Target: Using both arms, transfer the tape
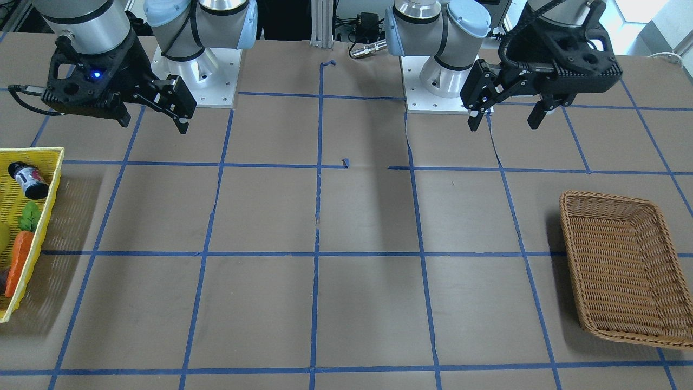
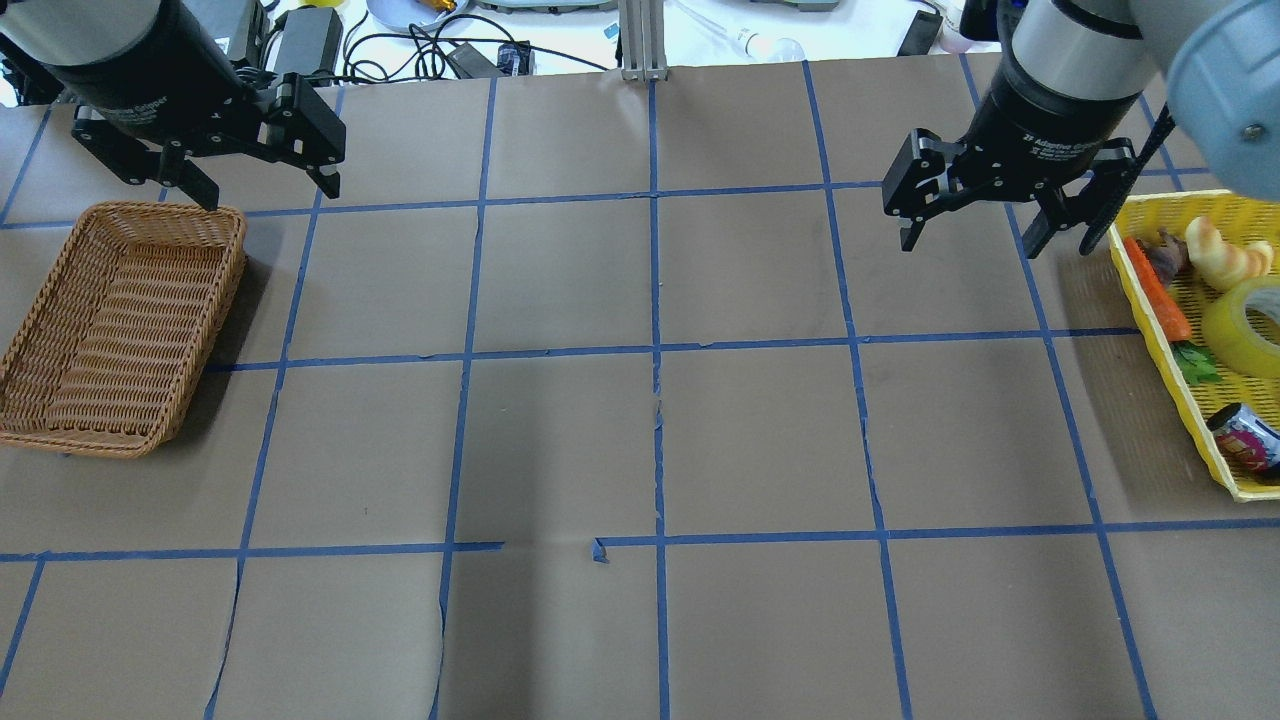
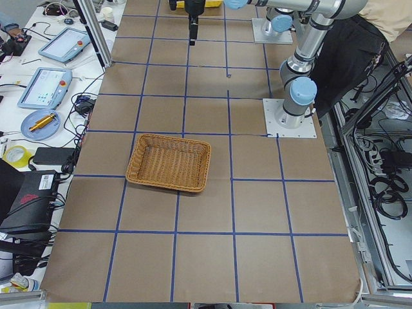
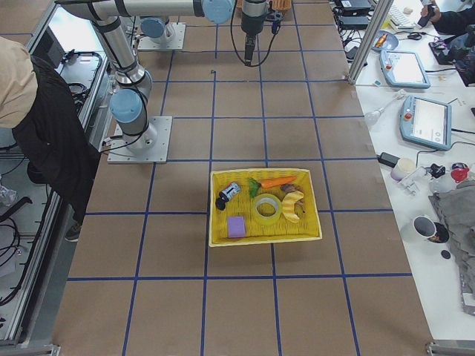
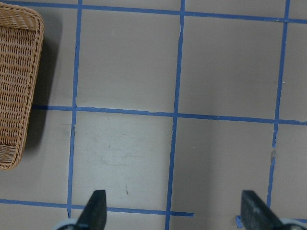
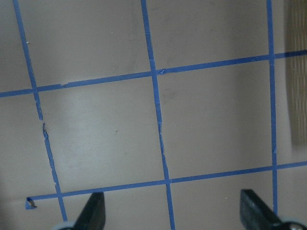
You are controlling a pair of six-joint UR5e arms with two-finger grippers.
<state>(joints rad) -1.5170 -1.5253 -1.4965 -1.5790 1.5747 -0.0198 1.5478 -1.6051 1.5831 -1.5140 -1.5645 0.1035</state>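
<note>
At the frame's right edge, the tape roll [image 2: 1245, 325] in the yellow basket [image 2: 1171, 350] looks light, rigid and slick, best pinched across its ring wall. The left pincer [image 2: 270, 192] and right pincer [image 2: 968, 246] gape wide, empty.

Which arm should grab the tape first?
Right. The tape lies in the yellow basket near the open right gripper; the left gripper, also open, hovers at the far end by the wicker basket.

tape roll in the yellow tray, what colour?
Translucent yellow tape, whitish inside; clearest in the overhead exterior view.
</note>
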